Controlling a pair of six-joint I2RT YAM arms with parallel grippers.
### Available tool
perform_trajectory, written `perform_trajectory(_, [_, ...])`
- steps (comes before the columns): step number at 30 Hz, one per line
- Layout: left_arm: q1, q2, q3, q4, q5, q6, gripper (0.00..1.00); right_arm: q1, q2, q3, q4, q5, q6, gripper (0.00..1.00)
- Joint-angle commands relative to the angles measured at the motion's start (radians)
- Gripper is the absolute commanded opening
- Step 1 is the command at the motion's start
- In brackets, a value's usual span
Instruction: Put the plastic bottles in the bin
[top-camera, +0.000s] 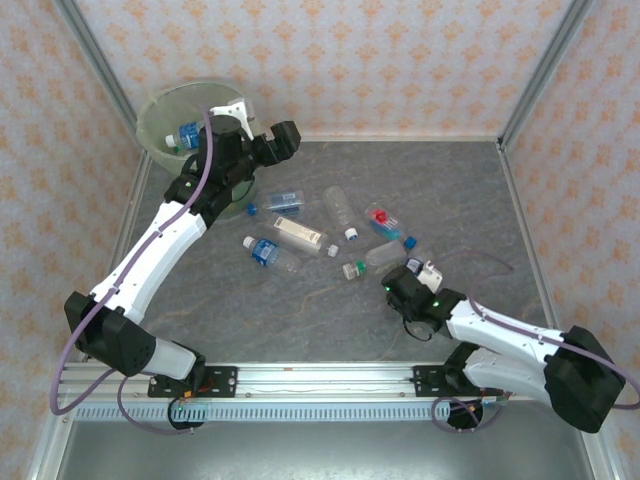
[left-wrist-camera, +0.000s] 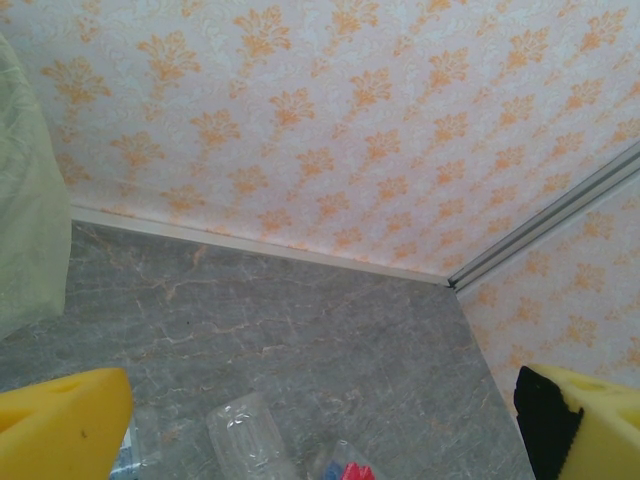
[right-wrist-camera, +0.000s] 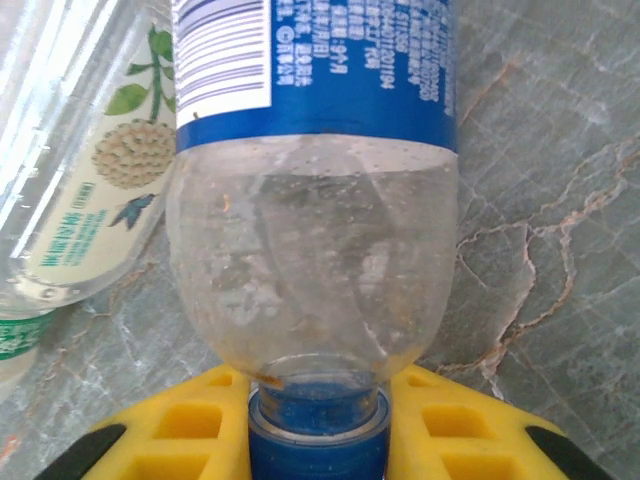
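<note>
One clear plastic bottle with a blue label (right-wrist-camera: 310, 200) lies on the grey marbled tabletop (right-wrist-camera: 560, 200), my right gripper (right-wrist-camera: 318, 400) pinching its blue cap (right-wrist-camera: 318, 445). A floral-labelled clear bottle (right-wrist-camera: 90, 200) lies just beside it. Other bottles (top-camera: 290, 232) are scattered mid-table. My left gripper (left-wrist-camera: 320, 410) hangs spread wide near the round pale-green bin (top-camera: 160, 110), which holds one blue-labelled bottle (top-camera: 188, 135).

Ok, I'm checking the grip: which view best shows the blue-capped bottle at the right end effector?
Right wrist view: the blue-capped bottle sits close up, its neck between the right end effector's fingers. The top external view gives it small at that end effector's tip; the left wrist camera faces the far wall.
</note>
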Motion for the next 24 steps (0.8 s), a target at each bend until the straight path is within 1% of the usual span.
perform_trajectory(1, [0.003, -0.032, -0.002, -0.018, 0.014, -0.006, 0.99, 0.005, -0.072, 0.001, -0.054, 0.079, -0.016, 0.27])
perform_trajectory(6, [0.003, -0.023, -0.001, -0.008, 0.039, -0.025, 0.99, 0.005, -0.148, 0.049, -0.12, 0.124, -0.056, 0.27])
perform_trajectory(12, [0.014, -0.009, -0.011, 0.037, 0.118, -0.055, 0.99, 0.005, -0.17, 0.152, -0.118, 0.169, -0.213, 0.27])
perform_trajectory(13, [0.019, -0.006, -0.015, 0.049, 0.143, -0.091, 0.99, 0.004, -0.166, 0.173, -0.112, 0.175, -0.246, 0.27])
perform_trajectory(18, [0.033, 0.01, -0.052, 0.139, 0.273, -0.159, 0.99, 0.005, -0.119, 0.284, -0.07, 0.181, -0.422, 0.27])
perform_trajectory(24, [0.033, 0.05, -0.074, 0.223, 0.421, -0.21, 0.91, 0.007, -0.001, 0.434, -0.026, 0.117, -0.596, 0.27])
